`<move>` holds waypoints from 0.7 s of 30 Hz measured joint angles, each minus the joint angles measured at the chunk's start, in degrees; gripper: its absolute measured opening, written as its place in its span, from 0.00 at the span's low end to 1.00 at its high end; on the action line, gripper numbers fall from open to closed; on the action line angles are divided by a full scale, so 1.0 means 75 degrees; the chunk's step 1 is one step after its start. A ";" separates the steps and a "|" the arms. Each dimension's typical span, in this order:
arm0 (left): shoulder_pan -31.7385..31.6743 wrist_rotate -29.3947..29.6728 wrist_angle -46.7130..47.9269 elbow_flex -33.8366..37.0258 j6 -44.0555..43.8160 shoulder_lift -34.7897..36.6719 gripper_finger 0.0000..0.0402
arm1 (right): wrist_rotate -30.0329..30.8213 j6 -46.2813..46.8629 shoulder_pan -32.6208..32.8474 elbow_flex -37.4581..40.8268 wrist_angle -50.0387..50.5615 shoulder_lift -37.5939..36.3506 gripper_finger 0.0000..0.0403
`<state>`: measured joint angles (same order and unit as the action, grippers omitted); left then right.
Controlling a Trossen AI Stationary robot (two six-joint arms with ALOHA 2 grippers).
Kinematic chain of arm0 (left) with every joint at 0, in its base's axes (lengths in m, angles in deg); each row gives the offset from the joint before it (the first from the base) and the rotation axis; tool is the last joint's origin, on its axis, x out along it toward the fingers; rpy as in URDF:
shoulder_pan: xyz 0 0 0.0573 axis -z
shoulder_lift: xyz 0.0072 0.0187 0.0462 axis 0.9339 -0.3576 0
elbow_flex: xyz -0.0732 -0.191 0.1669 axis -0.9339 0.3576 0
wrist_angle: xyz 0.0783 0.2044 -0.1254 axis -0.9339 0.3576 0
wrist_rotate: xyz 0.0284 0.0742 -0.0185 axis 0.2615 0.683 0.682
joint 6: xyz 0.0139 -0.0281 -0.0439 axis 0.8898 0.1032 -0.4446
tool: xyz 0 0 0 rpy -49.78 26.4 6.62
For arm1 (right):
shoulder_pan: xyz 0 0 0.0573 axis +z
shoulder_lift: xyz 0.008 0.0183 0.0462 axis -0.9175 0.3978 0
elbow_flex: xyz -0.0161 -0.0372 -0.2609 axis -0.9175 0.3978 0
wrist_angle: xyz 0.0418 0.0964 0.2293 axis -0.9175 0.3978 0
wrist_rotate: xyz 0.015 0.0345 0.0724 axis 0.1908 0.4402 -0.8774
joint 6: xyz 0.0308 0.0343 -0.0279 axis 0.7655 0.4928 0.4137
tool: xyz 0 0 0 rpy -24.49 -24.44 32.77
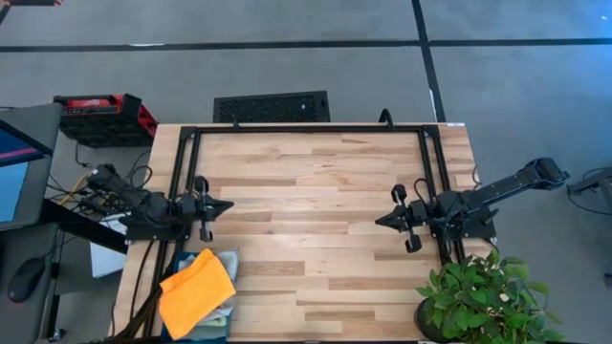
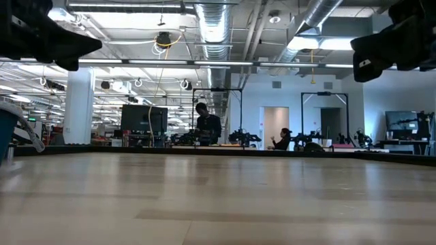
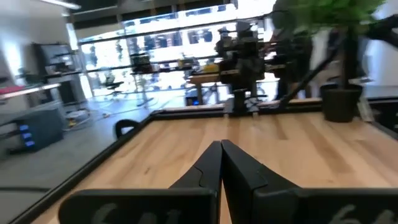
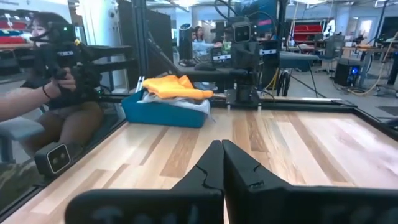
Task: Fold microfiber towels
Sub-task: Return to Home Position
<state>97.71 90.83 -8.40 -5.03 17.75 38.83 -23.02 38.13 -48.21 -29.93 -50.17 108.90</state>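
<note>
The microfiber towels lie piled in a teal bin (image 1: 182, 269) at the table's near left corner. The bright orange towel (image 1: 197, 290) is on top, and pale cloth (image 1: 226, 311) shows under it. The pile also shows in the right wrist view (image 4: 174, 87). My left gripper (image 1: 226, 205) is shut and empty above the table's left side, just beyond the bin. My right gripper (image 1: 381, 220) is shut and empty above the table's right side. The two grippers point toward each other.
A potted plant (image 1: 483, 296) stands at the table's near right corner. A black frame rail (image 1: 306, 129) runs around the table top. Bare wood (image 1: 306, 229) lies between the grippers. A seated person (image 4: 56, 93) is beyond the table's left side.
</note>
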 joint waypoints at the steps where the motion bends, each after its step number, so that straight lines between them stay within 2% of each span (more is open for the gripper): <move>1: 0.0000 0.0179 0.0003 0.0000 0.0000 -0.0001 0.00 | 0.0003 0.0017 -0.0006 0.0000 0.0011 0.0000 0.04; 5: -0.0001 0.0818 0.0031 0.0000 -0.0007 0.0002 0.00 | 0.0008 0.0043 -0.0008 0.0003 0.0162 0.0000 0.08; 21: 0.0000 0.0797 0.0044 0.0003 -0.0189 0.0002 0.00 | 0.0017 0.0043 -0.0008 0.0006 0.0487 0.0000 0.09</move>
<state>97.71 96.81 -8.07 -5.01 16.33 38.85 -22.89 38.45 -48.28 -29.89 -46.53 108.90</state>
